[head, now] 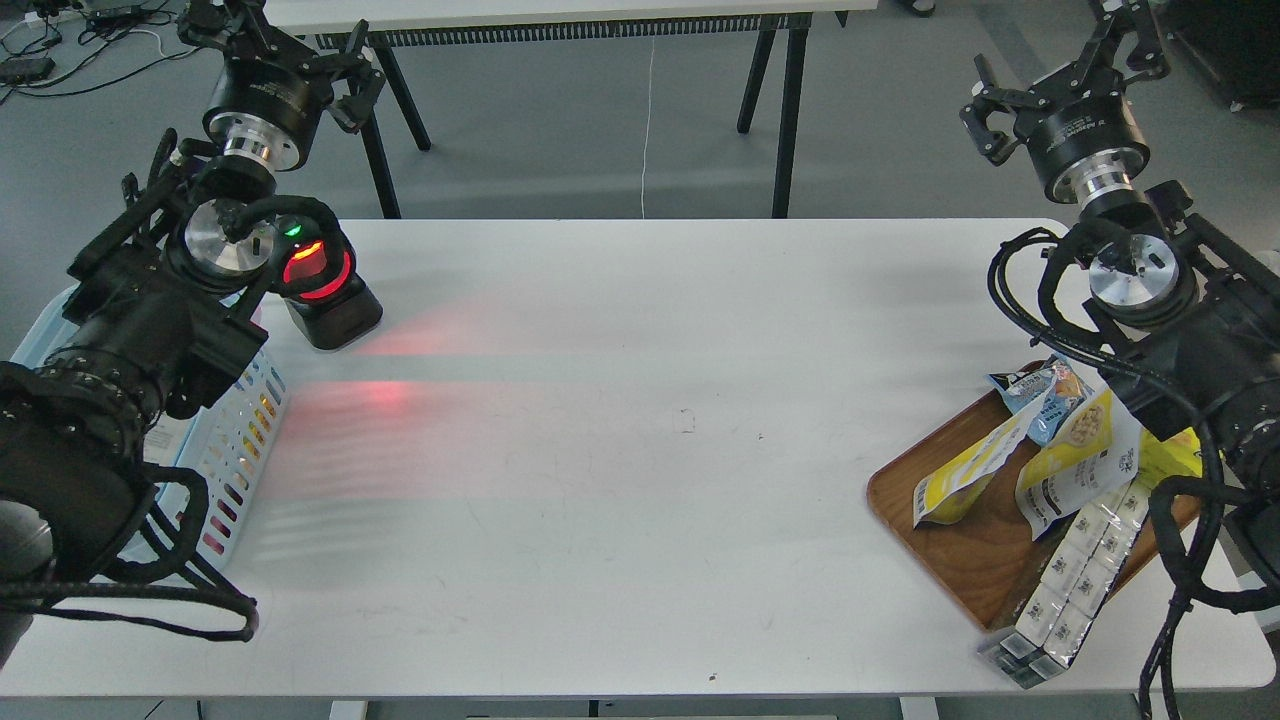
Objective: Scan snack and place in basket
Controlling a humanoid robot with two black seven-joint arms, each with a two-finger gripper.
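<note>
Nearest you, right: wooden tray [975, 560] holds the snack [1075, 455], propped among other packets within the right arm's reach. Basket [240, 440] sits far left, scanner [322, 290] beside it. Left gripper [215, 15]: fingers open, empty. Right gripper [1125, 25]: fingers released, empty.

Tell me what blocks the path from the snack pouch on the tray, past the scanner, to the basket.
Nothing visible does. The snack pouch lies on the wooden tray at the right; the white table between it, the scanner and the blue basket is bare. My left arm does overhang much of the basket.
</note>
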